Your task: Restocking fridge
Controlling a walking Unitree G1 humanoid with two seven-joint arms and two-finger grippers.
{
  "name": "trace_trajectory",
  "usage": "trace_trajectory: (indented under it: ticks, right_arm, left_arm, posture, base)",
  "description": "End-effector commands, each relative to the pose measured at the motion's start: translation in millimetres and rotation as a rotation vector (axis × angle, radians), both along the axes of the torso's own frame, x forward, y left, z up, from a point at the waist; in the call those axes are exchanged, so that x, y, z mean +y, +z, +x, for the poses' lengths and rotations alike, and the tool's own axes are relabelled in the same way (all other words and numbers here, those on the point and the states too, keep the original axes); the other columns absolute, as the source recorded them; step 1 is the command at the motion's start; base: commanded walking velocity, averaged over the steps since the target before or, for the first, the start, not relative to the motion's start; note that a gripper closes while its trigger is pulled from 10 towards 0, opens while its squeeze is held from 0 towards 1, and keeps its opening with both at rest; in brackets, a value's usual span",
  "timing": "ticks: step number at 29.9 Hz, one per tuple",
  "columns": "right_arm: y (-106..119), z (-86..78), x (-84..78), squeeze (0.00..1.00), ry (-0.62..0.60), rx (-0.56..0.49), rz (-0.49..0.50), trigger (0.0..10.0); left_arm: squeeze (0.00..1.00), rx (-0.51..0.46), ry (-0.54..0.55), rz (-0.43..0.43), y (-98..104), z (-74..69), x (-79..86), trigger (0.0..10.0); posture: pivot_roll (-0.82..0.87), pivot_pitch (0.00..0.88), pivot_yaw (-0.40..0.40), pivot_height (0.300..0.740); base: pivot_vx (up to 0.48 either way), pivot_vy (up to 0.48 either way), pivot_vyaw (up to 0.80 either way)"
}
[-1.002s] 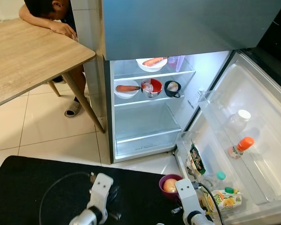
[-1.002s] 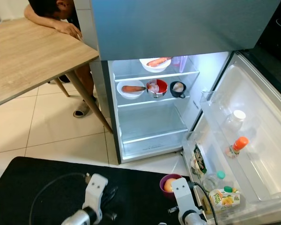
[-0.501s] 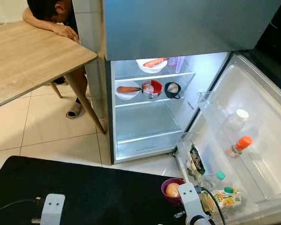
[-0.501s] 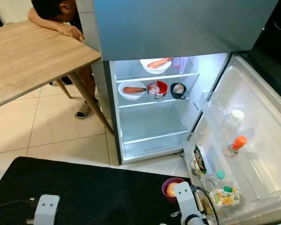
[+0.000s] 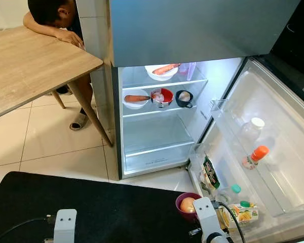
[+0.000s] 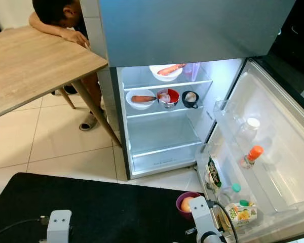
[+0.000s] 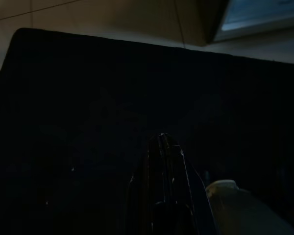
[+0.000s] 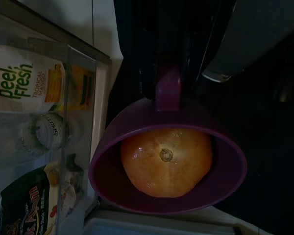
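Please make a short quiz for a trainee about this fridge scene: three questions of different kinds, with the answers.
1. True or false: the right gripper holds the purple cup by its handle.
2. What lies in that cup: A an egg, B an orange fruit, C a carrot?
3. Which shelf of the fridge holds the red bowl?

Key: 1 true; 2 B; 3 the middle shelf, between the white bowl and the black cup.

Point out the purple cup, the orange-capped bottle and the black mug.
purple cup (image 8: 157, 193): right wrist view, front wall.
orange-capped bottle (image 5: 260, 151): left eye view, orange cap.
black mug (image 6: 190, 99): right eye view, its side.
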State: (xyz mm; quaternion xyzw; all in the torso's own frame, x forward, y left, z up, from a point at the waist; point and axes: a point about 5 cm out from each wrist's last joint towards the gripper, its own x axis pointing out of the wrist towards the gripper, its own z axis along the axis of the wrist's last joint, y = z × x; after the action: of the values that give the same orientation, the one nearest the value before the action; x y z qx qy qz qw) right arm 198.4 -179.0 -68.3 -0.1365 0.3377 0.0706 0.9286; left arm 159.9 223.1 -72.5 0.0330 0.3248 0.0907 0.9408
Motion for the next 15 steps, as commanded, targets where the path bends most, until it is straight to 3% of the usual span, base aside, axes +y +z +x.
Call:
trace_trajectory:
  ticks: [1, 7, 13, 15]
  right_arm:
    - [-0.4, -1.7, -1.4, 0.0, -0.009, -0.003, 0.0, 10.0]
    - [-0.6, -2.1, -1.6, 0.0, -0.006, -0.002, -0.002, 10.0]
    - [-0.3, -1.4, -2.5, 0.0, -0.003, -0.001, -0.005, 10.0]
    - [0.3, -0.4, -2.7, 0.0, -0.002, -0.004, -0.006, 10.0]
  left_arm:
    - [0.0, 0.024, 0.057, -0.014, -4.9, -7.9, -3.0, 10.0]
    - [0.0, 0.022, 0.064, -0.009, -4.3, -7.6, -1.6, 10.0]
    - [0.0, -0.006, 0.121, -0.04, -2.2, -3.8, 0.2, 10.0]
    - [0.0, -0.026, 0.096, -0.048, -0.5, 0.6, -4.0, 10.0]
  posture:
    - [-0.09, 0.063, -0.042, 0.731]
    - [-0.09, 0.059, -0.045, 0.731]
    - [-0.09, 0.054, -0.043, 0.731]
    - [-0.09, 0.053, -0.044, 0.731]
  base:
    - [0.0, -0.48, 0.0]
    - [0.0, -0.48, 0.0]
    - [0.0, 0.0, 0.0]
    - [0.0, 0.0, 0.0]
